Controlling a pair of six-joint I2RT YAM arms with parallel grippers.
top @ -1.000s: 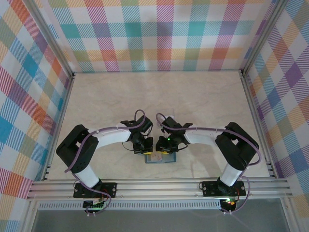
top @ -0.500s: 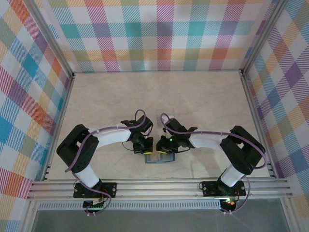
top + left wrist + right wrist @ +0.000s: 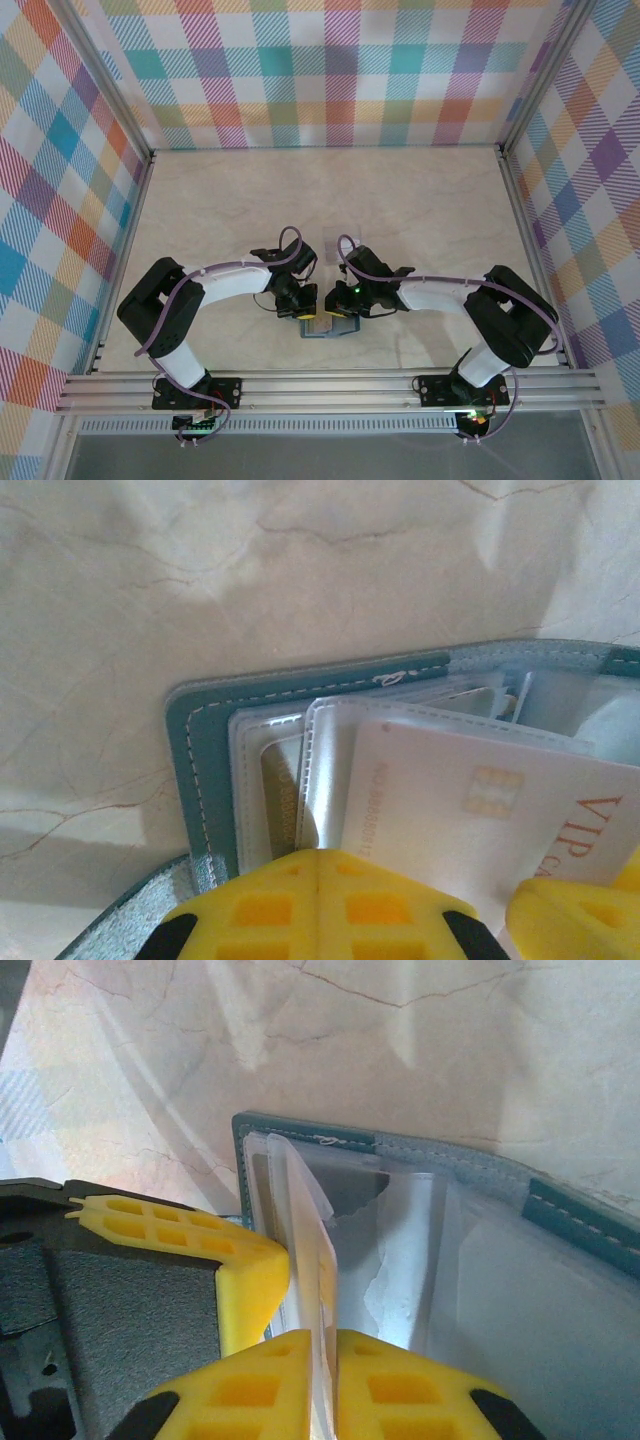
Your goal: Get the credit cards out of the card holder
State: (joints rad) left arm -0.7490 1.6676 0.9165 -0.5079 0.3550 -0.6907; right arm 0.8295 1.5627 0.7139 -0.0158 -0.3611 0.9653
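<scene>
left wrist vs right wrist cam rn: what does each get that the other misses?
Left wrist gives the pale card face-on: its chip and red VIP lettering are visible. Right wrist gives that card edge-on, pinched in the right gripper. Both share the teal stitched card holder, open on the marble table, and the yellow pads of the left gripper, shut.

White, black-jointed arms (image 3: 225,280) bear purple cables (image 3: 290,236) and yellow pincer pads (image 3: 320,905)
</scene>
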